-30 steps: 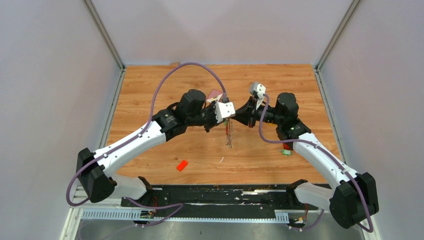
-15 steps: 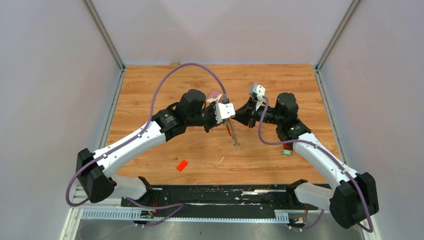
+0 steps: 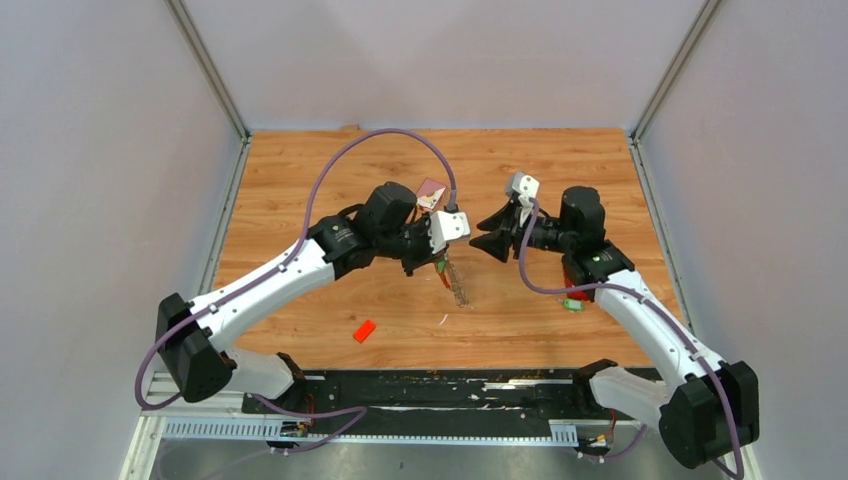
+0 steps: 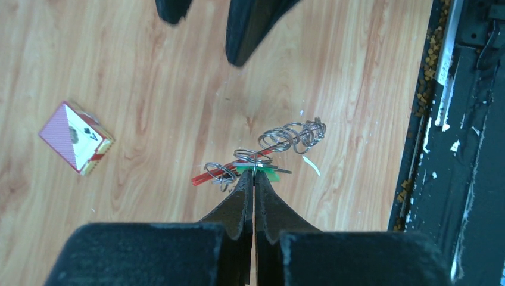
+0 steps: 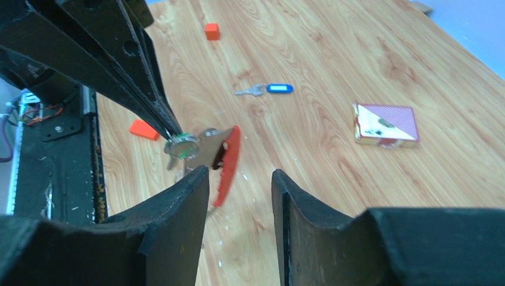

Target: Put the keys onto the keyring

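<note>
A wooden table [image 3: 300, 170] fills the walled cell, with two white-and-black arms reaching from its near edge to meet over the middle. The left arm [image 3: 270, 285] angles in from the left and the right arm [image 3: 640, 315] from the right, their tips near each other but apart.

The left gripper [image 4: 254, 177] has its fingers pressed together, pinching a wire ring of the keyring [image 4: 255, 158]. A sliver of green shows at the fingertips. The right gripper [image 5: 240, 174] faces it with its fingers spread and nothing between them. In the right wrist view its tips sit just short of the bunch.

A red-backed card box [image 4: 76, 137] lies flat on the table beyond the left gripper, well apart from the bunch.

The keyring hangs from the left gripper above the table centre. Its red strap [image 5: 227, 164] curves downward and a chain of silver rings [image 4: 292, 134] trails off to one side. From overhead a dark strip slants down toward the near edge. Whether its lower end touches the wood cannot be told.

A blue-tagged key [image 5: 279, 88] lies flat on the table by itself, between the bunch and the card box in the right wrist view. A flat orange-red block [image 3: 364, 331] rests near the front edge, on the left arm's side. A small green item [image 3: 572, 303] lies just beside the right arm.
</note>
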{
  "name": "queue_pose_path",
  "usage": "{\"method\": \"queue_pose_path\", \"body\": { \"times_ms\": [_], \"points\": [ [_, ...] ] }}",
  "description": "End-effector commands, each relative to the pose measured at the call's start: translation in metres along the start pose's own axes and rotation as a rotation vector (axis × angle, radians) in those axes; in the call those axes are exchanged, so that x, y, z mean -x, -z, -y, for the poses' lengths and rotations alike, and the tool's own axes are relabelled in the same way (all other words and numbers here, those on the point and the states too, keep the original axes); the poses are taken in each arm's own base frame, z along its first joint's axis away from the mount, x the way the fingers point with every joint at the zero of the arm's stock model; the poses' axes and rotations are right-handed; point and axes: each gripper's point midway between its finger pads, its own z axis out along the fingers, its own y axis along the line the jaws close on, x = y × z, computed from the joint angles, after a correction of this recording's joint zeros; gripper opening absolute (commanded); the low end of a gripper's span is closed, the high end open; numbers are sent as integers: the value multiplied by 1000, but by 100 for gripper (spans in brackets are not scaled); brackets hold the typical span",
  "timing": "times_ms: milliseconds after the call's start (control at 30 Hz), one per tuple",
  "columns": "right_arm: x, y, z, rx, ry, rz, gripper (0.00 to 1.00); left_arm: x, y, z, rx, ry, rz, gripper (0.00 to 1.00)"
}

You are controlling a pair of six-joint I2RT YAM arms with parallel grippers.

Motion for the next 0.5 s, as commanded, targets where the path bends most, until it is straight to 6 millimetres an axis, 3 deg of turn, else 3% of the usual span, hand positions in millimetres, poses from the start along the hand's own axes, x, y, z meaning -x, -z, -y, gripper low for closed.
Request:
{"method": "queue_pose_path", "body": {
  "times_ms": [0,167,267,367,467],
  "points": [
    [15,23,17,-90,53,-22,44,8,1,1,-28,52,-47,0],
    [15,52,51,-266,30,-79,45,13,-23,-13,-37,77,-99,0],
    [10,74,70,-394,-5,-112,44,36,-42,-30,-23,80,-83,0],
    [1,96,89,-541,-41,-151,44,71,-58,-42,-45,88,-16,0],
    [-10,111,99,-622,-72,-171,44,68,-75,-40,-90,113,-32,0]
  ]
}}
